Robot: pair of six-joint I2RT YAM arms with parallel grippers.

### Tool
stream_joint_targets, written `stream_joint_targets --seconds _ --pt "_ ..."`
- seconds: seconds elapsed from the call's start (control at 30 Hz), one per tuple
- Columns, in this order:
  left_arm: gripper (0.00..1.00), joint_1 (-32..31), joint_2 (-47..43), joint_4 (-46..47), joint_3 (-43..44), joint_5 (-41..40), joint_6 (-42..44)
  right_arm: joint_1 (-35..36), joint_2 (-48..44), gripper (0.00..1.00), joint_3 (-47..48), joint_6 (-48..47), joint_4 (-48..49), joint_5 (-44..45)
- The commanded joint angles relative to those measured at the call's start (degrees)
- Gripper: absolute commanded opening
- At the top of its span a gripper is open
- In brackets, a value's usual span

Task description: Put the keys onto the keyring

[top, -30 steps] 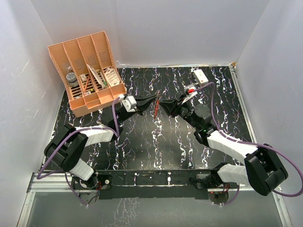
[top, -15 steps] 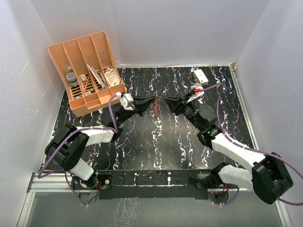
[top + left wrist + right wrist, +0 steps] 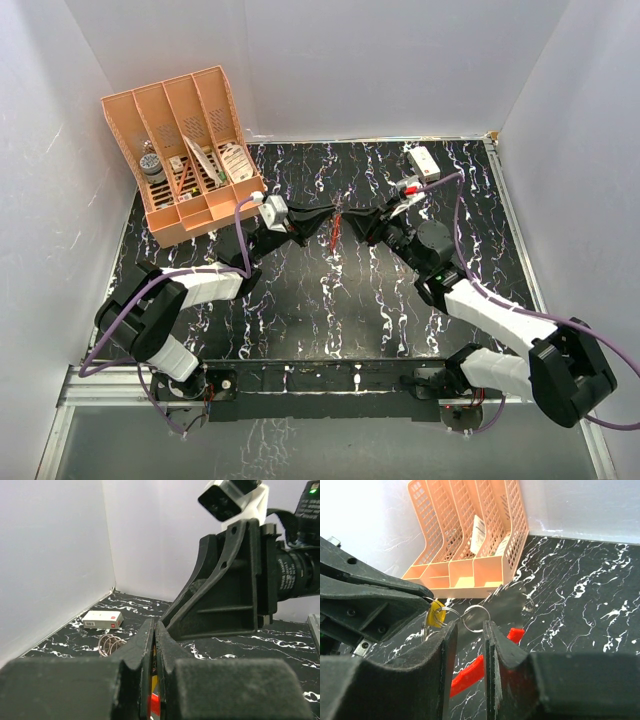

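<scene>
Holds keyring (image 3: 337, 228) clamped in fully closed left gripper (image 3: 154, 630); holds nothing in narrow right gripper (image 3: 470, 626), above counter (image 3: 300, 310).

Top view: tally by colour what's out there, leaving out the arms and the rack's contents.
Orange rack: 1
White box: 1
Red keyring: 1
Total: 3
</scene>
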Motion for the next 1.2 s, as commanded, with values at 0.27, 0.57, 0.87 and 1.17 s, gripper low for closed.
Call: stream_joint_targets --seconds 0.27,0.57,0.87,1.17 --pt "0.0 -0.47 -0.03 6.93 0.91 0.53 -1.04 0.31 2.15 0.25 3.04 1.35 3.69 -3.36" --pt "0.0 -0.47 -1.1 5.98 2.19 -4.73 -7.21 0.3 -0.86 0.25 2.86 0.34 0.34 1.99" --pt "0.0 -0.44 0.29 6.81 3.11 -7.95 -11.99 0.3 -4.06 0.25 2.72 -0.64 -2.23 3.87" --pt "0.0 -0.31 0.99 8.73 3.56 -7.07 -13.64 0.31 -4.84 0.25 2.35 -0.95 -2.24 4.19"
